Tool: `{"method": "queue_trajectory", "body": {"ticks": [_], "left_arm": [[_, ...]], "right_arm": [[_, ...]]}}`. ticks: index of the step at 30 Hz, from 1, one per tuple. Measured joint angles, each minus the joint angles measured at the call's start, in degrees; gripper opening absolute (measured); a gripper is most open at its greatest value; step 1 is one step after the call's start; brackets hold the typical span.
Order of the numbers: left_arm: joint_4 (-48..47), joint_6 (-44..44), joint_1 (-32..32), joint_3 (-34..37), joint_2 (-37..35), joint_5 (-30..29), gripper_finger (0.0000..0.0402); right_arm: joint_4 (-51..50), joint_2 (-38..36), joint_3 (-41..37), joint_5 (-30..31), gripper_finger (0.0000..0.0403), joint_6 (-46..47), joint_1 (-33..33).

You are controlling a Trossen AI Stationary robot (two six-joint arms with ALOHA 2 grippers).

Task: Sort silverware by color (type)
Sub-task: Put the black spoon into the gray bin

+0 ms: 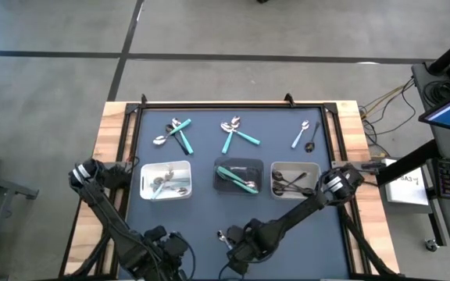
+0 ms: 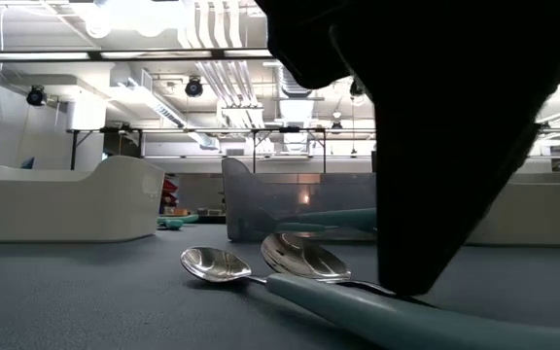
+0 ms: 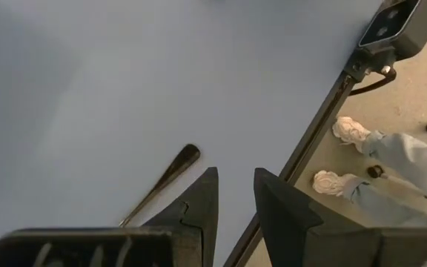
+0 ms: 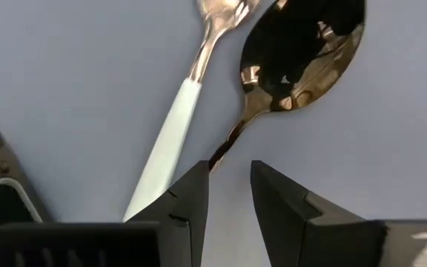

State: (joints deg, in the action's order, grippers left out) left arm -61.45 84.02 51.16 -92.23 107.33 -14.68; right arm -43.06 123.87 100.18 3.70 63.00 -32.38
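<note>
Fingers point(image 4: 191, 196) of the right gripper point(image 4: 227, 194) stand slightly apart, empty, over a dark spoon point(image 4: 302, 52) beside a teal-handled one point(image 4: 170, 126) at the bench's point(image 1: 287, 250) near edge. Next, I'd judge: straddle the handle, close. Left gripper point(image 3: 236, 200) waits nearby, parted.

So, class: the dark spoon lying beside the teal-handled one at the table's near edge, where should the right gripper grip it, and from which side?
Grip the dark spoon on its thin handle just behind the bowl, coming from straight above. It lies flat, and the right gripper has its left finger above the handle, the fingers slightly open. Keep clear of the teal-handled spoon alongside.
</note>
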Motion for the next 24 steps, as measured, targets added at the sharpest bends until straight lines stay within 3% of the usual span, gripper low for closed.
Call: {"method": "queue_trajectory", "body": {"ticks": [24], "left_arm": [[-0.53, 2.05, 0.67, 0.07, 0.00, -1.48, 0.0071]], "right_arm": [[1.19, -0.51, -0.17, 2.95, 0.0093, 4.15, 0.54]]}}
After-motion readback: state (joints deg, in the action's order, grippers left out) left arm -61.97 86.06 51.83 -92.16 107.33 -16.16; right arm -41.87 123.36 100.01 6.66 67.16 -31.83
